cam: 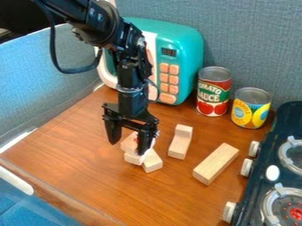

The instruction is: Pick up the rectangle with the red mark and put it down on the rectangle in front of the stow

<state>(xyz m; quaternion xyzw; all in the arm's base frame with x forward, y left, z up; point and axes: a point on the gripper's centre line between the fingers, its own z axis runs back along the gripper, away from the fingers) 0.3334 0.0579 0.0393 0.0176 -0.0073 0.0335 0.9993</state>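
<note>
By red-mkd blk (128,142): claw (127,148) spread.

Cans (213,91) stand right of the microwave (189,48).

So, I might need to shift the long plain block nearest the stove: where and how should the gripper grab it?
I'd come straight down and pinch the long block at mid-length, across its two long sides. It lies flat, narrower across than along, with a gap between it and the stove.
</note>
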